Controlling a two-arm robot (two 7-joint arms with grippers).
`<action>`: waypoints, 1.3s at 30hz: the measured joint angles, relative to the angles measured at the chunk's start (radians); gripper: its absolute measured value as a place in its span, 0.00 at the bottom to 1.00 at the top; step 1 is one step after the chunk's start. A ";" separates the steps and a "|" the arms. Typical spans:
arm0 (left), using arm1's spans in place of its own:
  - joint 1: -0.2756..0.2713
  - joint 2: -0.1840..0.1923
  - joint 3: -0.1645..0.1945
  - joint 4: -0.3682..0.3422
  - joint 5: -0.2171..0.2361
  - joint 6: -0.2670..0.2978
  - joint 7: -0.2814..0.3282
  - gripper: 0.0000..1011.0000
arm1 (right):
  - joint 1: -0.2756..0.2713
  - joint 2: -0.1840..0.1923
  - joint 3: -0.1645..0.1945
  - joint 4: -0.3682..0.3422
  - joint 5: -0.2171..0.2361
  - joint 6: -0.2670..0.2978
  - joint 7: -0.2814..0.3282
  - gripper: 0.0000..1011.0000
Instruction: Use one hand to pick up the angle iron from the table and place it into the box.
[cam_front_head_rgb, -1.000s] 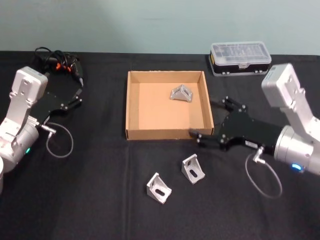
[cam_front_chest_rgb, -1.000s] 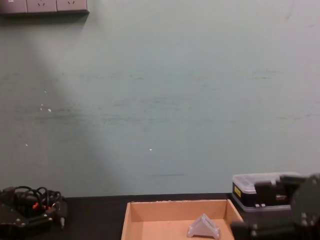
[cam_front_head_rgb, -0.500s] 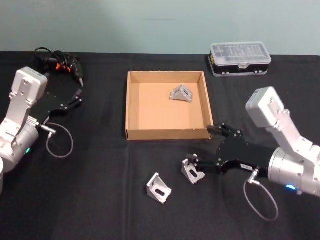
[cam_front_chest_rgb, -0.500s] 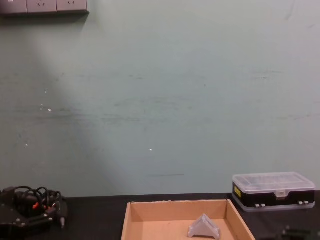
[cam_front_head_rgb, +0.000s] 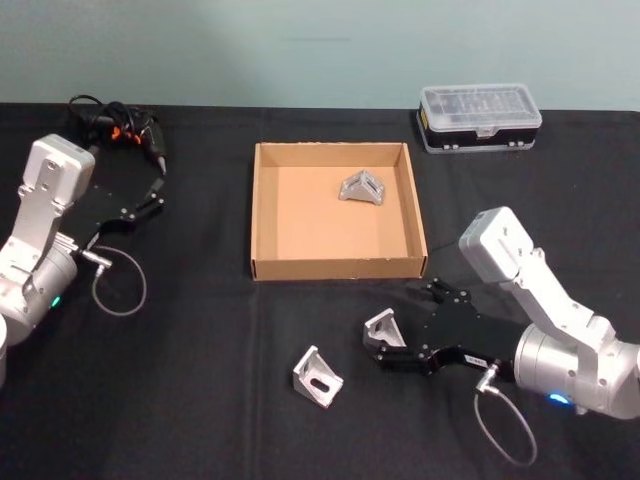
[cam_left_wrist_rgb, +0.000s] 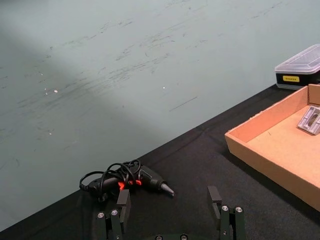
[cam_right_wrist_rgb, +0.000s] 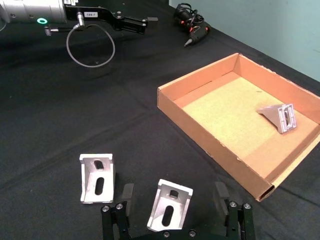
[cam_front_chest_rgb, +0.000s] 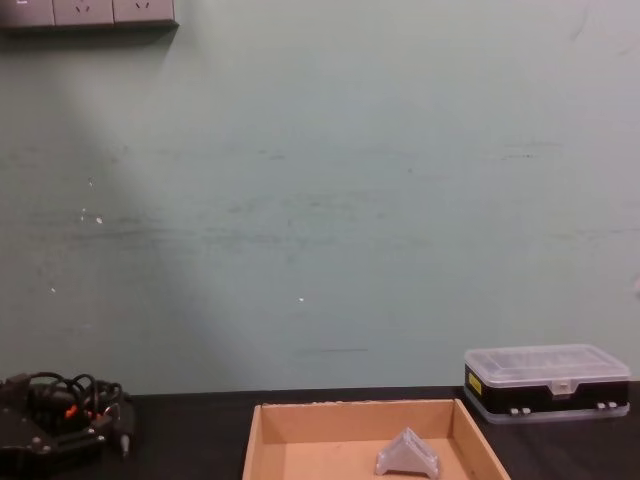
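Observation:
On the black table (cam_front_head_rgb: 200, 400), in front of the box, my right gripper (cam_front_head_rgb: 398, 325) (cam_right_wrist_rgb: 173, 194) stands open and low. One silver angle iron (cam_front_head_rgb: 383, 327) (cam_right_wrist_rgb: 170, 207) stands between its fingers, with gaps on both sides. A second angle iron (cam_front_head_rgb: 317, 377) (cam_right_wrist_rgb: 97, 177) lies free to its left. The tan cardboard box (cam_front_head_rgb: 266, 215) (cam_right_wrist_rgb: 210, 145) (cam_front_chest_rgb: 262, 432) holds a third angle iron (cam_front_head_rgb: 362, 187) (cam_right_wrist_rgb: 280, 117) (cam_front_chest_rgb: 407, 455). At the far left my left gripper (cam_front_head_rgb: 155, 197) (cam_left_wrist_rgb: 169, 202) rests open and holds nothing.
A clear-lidded black organiser case (cam_front_head_rgb: 480, 117) (cam_front_chest_rgb: 545, 385) stands behind the box to the right. A black power tool with coiled cable (cam_front_head_rgb: 120, 128) (cam_left_wrist_rgb: 130, 180) lies at the back left. Cable loops hang from both wrists (cam_front_head_rgb: 120, 285).
My right arm has swung from the box's right front corner toward the table's front and come down, so its open fingers now straddle the angle iron. The left arm has not moved.

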 joint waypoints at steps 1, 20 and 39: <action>0.000 0.000 0.000 0.000 0.000 0.000 0.000 0.99 | 0.000 -0.003 0.000 0.001 -0.002 0.001 -0.001 0.99; 0.000 0.000 0.000 0.000 0.000 0.000 0.000 0.99 | -0.014 -0.058 -0.003 0.032 -0.039 0.030 -0.018 0.99; 0.000 0.000 0.000 0.000 0.000 0.000 0.000 0.99 | -0.001 -0.103 0.003 0.076 -0.062 0.032 -0.021 0.99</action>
